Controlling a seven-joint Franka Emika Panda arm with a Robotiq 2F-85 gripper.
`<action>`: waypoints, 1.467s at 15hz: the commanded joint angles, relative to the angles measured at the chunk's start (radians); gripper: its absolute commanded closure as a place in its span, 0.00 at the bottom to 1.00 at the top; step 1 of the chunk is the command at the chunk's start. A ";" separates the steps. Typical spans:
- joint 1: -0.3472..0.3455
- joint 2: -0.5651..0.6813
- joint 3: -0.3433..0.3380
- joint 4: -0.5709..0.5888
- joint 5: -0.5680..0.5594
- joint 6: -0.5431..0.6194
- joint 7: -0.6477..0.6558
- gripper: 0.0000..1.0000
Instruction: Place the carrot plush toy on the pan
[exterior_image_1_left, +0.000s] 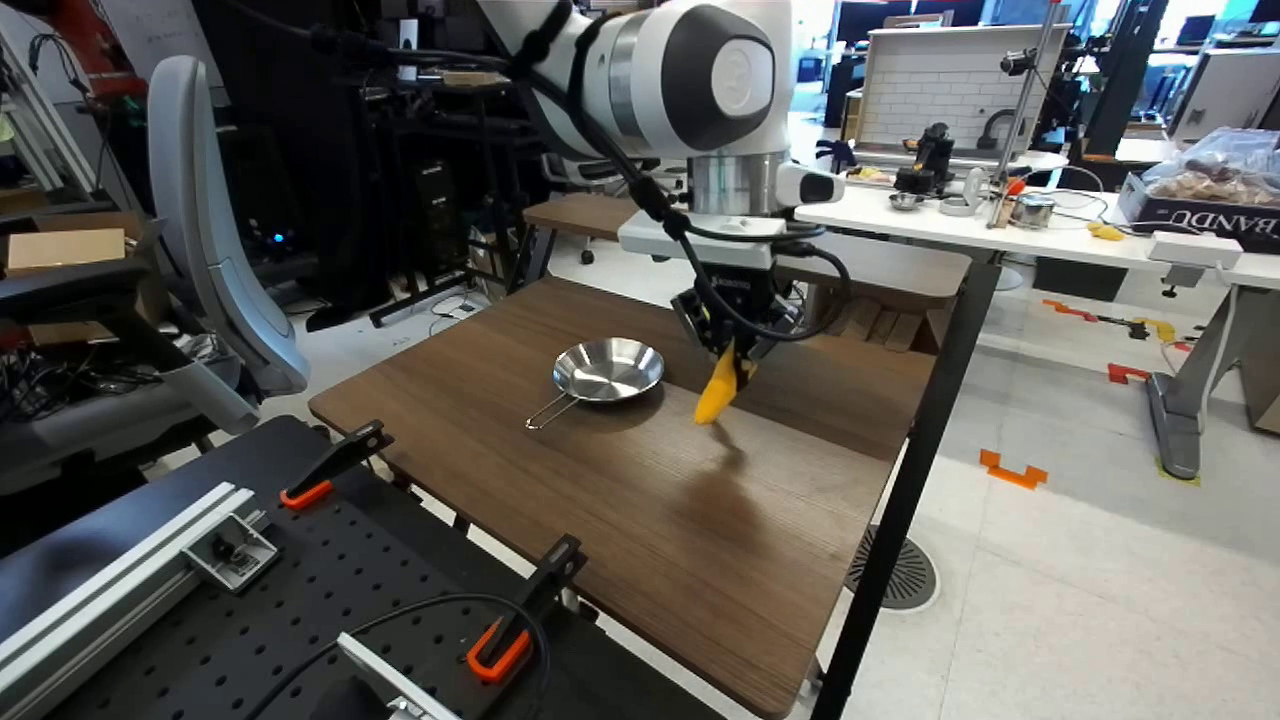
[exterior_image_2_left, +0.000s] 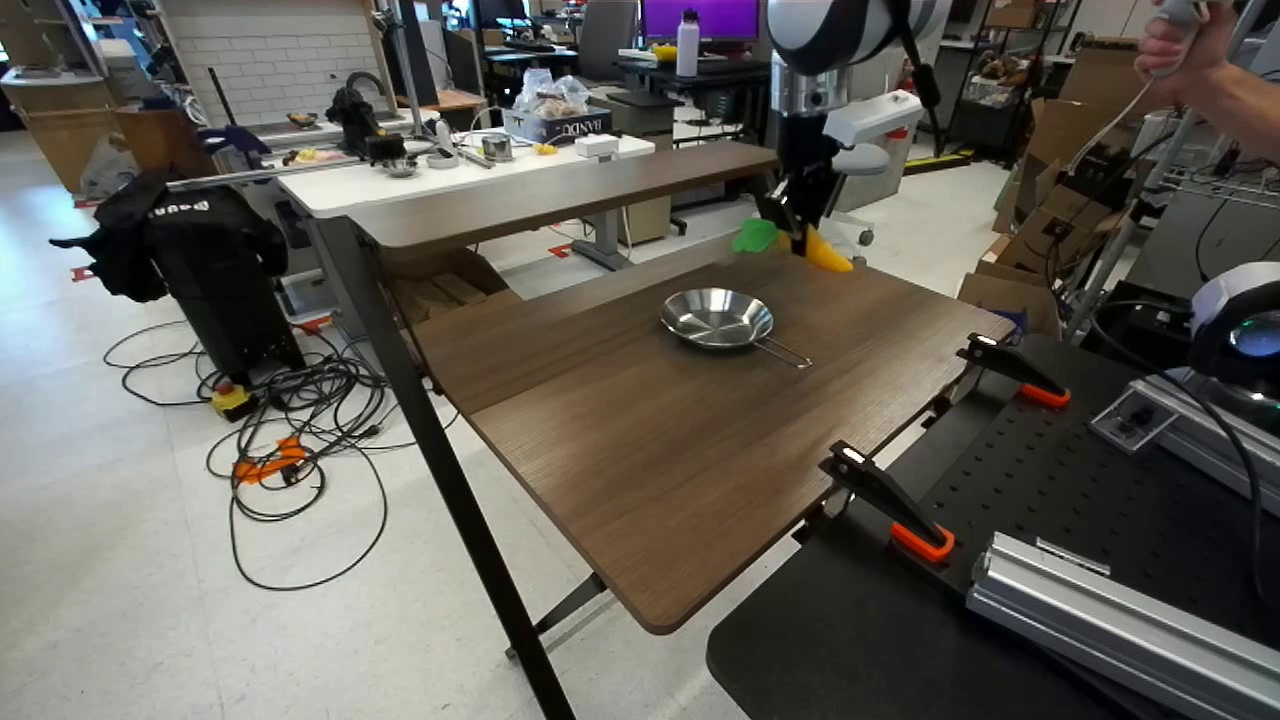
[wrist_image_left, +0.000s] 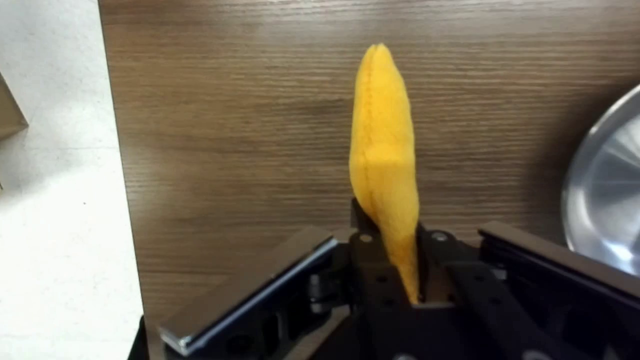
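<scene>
Gripper (wrist_image_left: 390, 227) clamps onto carrot plush toy (wrist_image_left: 382, 150) between tip (exterior_image_1_left: 712, 404) and green tuft (exterior_image_2_left: 755, 236), fingers (wrist_image_left: 366, 260) drawn in to its thickness. Toy hangs over brown table (exterior_image_1_left: 600, 490), tip angled down. Pan (exterior_image_1_left: 608, 370) rests on table nearby, apart from toy.

Carrot plush toy (wrist_image_left: 382, 140): warm yellow-orange in my wrist view, a deeper-orange seam line running lengthwise; green tuft (exterior_image_2_left: 755, 236) showing to me in an exterior view.
Pan (exterior_image_1_left: 608, 370): shiny silver, with pale streaks of glare on my feeds.
End effector (wrist_image_left: 392, 227): mostly black, as I see it.
Desk (exterior_image_1_left: 620, 490): brown, patterned with fine wood grain I can pick out best from the wrist.
Arm (exterior_image_1_left: 690, 75): white with dark grey caps.
Clamps (exterior_image_2_left: 885, 500): black, tipped orange.
Board (exterior_image_1_left: 330, 560): black, dotted with rows of holes.
Chair (exterior_image_1_left: 215, 240): grey.
Wall panel (exterior_image_1_left: 918, 105): white, in a brick-like tile pattern.
Monitor (exterior_image_2_left: 700, 18): I get solid purple.
Floor (exterior_image_1_left: 1080, 570): pale white, marked with bright orange tape (exterior_image_1_left: 1015, 477).
</scene>
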 joint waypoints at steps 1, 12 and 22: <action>0.043 -0.090 0.017 -0.054 -0.026 0.017 0.015 0.97; 0.160 -0.090 0.078 -0.032 -0.032 0.010 0.046 0.97; 0.179 -0.098 0.087 -0.078 -0.038 0.007 0.053 0.63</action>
